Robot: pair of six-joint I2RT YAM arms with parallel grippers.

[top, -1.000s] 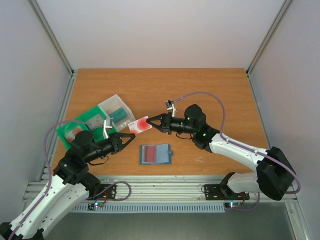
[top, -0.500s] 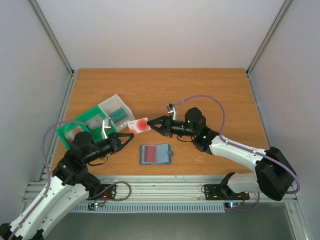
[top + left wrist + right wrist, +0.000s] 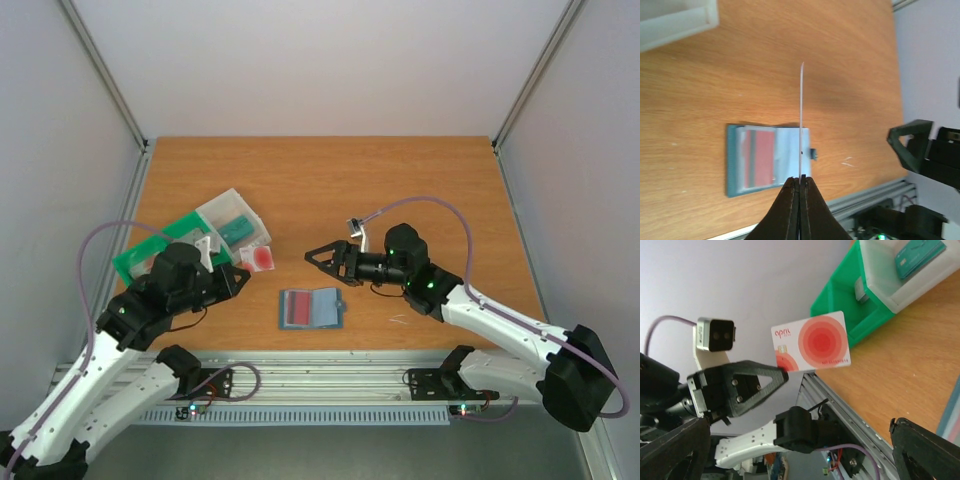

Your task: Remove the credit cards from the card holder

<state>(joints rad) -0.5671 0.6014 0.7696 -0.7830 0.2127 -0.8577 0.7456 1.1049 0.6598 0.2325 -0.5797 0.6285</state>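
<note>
The card holder (image 3: 310,308) lies open on the table, slate-blue, with a reddish-pink credit card (image 3: 292,307) in its left leaf. My left gripper (image 3: 240,272) is shut on a whitish credit card with a big red round mark (image 3: 260,257), held in the air left of the holder. The left wrist view shows that card (image 3: 801,120) edge-on between the closed fingertips of the left gripper (image 3: 801,181), above the card holder (image 3: 767,160). My right gripper (image 3: 325,266) stands open and empty to the right of the card. The right wrist view shows the card (image 3: 812,347) face-on.
A green tray (image 3: 140,258) with a clear box (image 3: 225,212) holding teal blocks (image 3: 240,228) sits at the left. The table's front edge and aluminium rail (image 3: 330,375) run just below the card holder.
My right gripper opened, let go of the red-marked card and drew back to the right. The left gripper kept the card and pulled it left, towards the tray.
</note>
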